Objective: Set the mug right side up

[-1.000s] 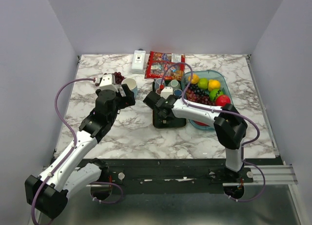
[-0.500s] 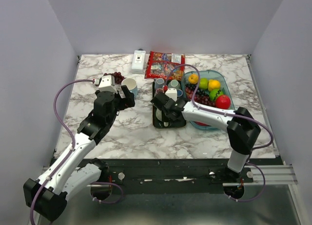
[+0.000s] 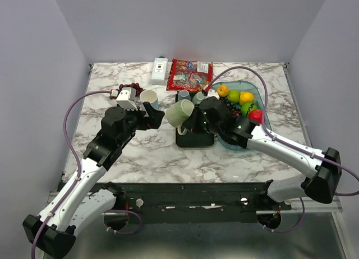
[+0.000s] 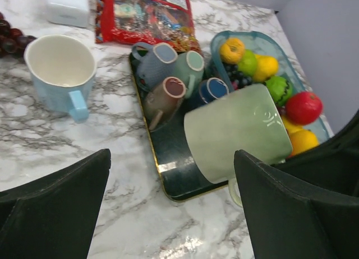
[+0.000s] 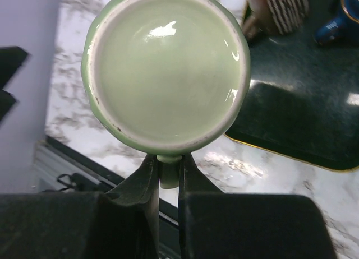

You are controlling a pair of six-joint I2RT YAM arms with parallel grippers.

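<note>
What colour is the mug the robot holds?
The mug is pale green, clearest in the left wrist view.

High rear overview, two wrist close-ups (mug [image 3: 180,113] shared)

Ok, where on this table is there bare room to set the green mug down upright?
Bare marble runs between the black tray and the near edge, and in the far right corner behind the fruit bowl. The tray's near half is also bare. Crowded: the tray's far half, with four small mugs, and around the blue mug and grapes.
</note>
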